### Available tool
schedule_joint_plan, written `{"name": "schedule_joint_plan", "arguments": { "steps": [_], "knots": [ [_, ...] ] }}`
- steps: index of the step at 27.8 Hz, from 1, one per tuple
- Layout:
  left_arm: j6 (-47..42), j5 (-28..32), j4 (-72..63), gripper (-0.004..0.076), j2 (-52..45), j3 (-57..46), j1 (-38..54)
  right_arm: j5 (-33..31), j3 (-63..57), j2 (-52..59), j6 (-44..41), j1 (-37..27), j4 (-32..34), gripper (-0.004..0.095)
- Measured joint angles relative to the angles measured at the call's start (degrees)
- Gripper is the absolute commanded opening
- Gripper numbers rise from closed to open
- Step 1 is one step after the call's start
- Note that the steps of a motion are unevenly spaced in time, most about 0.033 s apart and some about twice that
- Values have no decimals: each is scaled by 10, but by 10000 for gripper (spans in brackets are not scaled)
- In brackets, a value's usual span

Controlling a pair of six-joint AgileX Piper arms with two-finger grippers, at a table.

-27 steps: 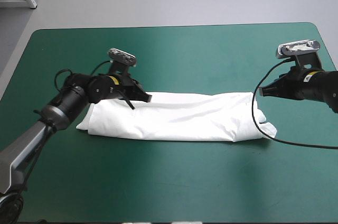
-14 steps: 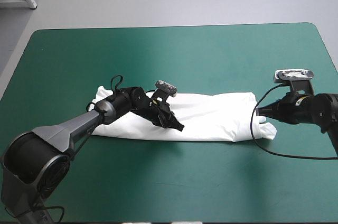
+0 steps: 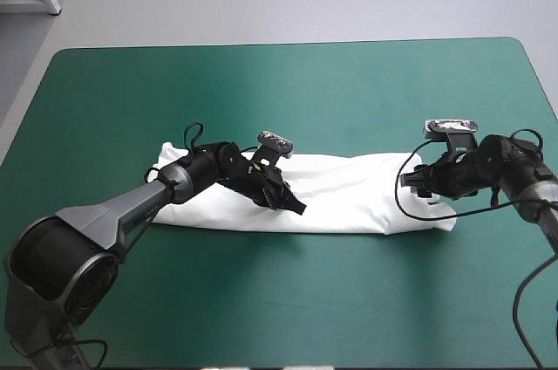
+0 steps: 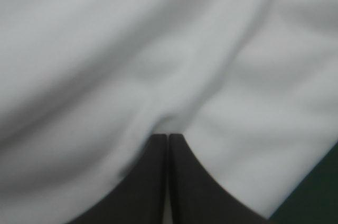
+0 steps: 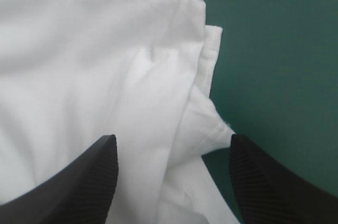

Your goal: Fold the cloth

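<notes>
The white T-shirt [image 3: 349,195] lies folded into a long strip across the middle of the table. My left gripper [image 3: 296,208] rests low on the strip's left half, near its front edge. In the left wrist view its black fingers [image 4: 148,182] meet in a point at the left gripper [image 4: 168,135], where the T-shirt [image 4: 158,49] puckers into the tips. My right gripper [image 3: 417,180] is at the strip's right end. It stands open there: the right gripper [image 5: 171,138] straddles the layered corner of the T-shirt [image 5: 95,65].
The teal-green cover [image 3: 279,82] runs wide behind the strip up to the far edge, and a broad band of it lies in front toward the near edge. The table's right edge is close behind the right arm.
The left gripper travelled from the shirt's left end to its left half and has stayed there. The right gripper moved left onto the shirt's right end and opened.
</notes>
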State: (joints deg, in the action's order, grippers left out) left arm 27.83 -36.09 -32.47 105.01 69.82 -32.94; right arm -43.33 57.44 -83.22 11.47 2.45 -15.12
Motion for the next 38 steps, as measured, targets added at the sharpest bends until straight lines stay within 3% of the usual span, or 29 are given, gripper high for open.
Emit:
{"name": "schedule_joint_plan", "arguments": {
  "steps": [4,9,13,15,24,29,38],
  "knots": [
    [11,-2,0,19,0,0,0,33,0,-59,17,0,-6,560],
    [13,-2,0,19,0,0,0,33,2,-95,45,0,-15,429],
    [13,1,0,19,0,0,0,23,7,-106,74,0,-39,137],
    [13,1,0,19,0,0,0,13,9,-112,88,-1,-62,37],
    [13,2,9,19,0,0,0,-30,34,-123,123,-5,-75,17],
    [12,2,12,19,0,0,0,-106,73,-106,136,-5,-73,16],
    [7,3,12,19,0,0,0,-186,202,-35,154,-5,-156,9]
  ]
}}
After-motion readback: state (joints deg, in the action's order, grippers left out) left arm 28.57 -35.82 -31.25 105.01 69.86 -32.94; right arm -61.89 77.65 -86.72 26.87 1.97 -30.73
